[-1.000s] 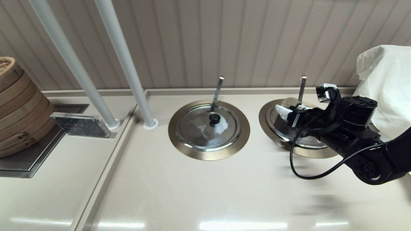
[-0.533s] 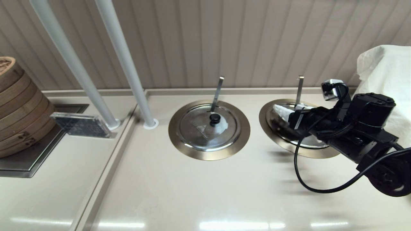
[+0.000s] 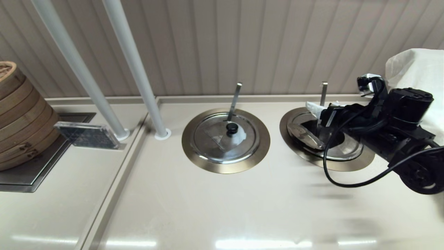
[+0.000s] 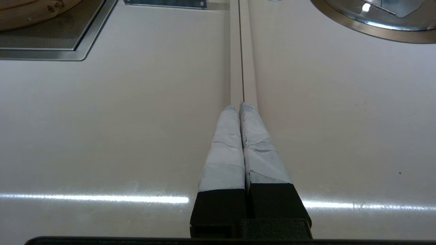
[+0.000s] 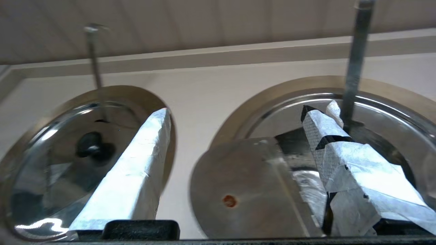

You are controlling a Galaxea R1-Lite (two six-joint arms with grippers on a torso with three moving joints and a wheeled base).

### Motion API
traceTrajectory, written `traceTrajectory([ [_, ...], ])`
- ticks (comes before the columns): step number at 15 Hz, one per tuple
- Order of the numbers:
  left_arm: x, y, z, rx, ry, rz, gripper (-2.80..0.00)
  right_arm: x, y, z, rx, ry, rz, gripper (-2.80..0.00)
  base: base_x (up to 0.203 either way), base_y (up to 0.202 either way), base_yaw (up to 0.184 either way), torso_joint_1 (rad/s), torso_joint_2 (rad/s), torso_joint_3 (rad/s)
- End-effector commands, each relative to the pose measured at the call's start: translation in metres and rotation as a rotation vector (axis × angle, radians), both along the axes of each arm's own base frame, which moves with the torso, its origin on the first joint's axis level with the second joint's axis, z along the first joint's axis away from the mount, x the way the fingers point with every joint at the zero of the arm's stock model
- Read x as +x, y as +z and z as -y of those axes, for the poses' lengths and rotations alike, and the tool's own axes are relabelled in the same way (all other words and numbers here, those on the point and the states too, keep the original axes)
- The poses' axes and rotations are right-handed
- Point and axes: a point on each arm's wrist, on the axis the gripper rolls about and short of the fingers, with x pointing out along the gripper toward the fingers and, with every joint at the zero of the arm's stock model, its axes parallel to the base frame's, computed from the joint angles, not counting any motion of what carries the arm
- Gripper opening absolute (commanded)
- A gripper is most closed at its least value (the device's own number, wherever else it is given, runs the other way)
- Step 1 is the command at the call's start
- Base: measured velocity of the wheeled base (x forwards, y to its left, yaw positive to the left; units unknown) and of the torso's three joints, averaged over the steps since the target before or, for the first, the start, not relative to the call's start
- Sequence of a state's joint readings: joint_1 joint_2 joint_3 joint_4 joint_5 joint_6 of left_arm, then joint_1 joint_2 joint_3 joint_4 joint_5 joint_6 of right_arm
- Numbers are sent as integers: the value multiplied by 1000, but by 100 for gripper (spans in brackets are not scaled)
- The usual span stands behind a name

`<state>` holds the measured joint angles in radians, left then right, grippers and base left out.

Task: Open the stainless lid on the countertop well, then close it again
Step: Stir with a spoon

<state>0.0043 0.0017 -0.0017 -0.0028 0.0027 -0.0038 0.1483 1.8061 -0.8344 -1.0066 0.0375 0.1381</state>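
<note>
lid: flap tilted up over well
R gripper: jaws apart, astride flap
L gripper: jaws together, above bench

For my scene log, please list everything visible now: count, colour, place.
stainless lid: one, grey, right well, flap raised
countertop wells: two, bronze rings, counter centre and right
twin lid: one, grey with whitish patch, centre well
utensil handles: two, steel, one sticking up from each well
poles: two, pale grey, back left
bamboo steamers: one stack, brown, far left
white cloth: one, far right
right gripper: black, jaws apart over the raised flap
left gripper: jaws closed, above counter seam
</note>
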Motion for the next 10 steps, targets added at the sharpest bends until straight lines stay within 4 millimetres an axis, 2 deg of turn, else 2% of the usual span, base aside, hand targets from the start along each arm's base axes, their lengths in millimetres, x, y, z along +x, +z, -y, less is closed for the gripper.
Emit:
traceTrajectory([
  [1,0,0,0,-1,1,0,-280,40,-25,16,-7,-92,-63,0,0,0,0,0,0,0],
  [4,0,0,0,-1,1,0,-280,86,-49,38,-24,-210,-99,0,0,0,0,0,0,0],
  [10,0,0,0,-1,1,0,-280,160,-19,49,-97,-257,3,0,0,0,0,0,0,0],
])
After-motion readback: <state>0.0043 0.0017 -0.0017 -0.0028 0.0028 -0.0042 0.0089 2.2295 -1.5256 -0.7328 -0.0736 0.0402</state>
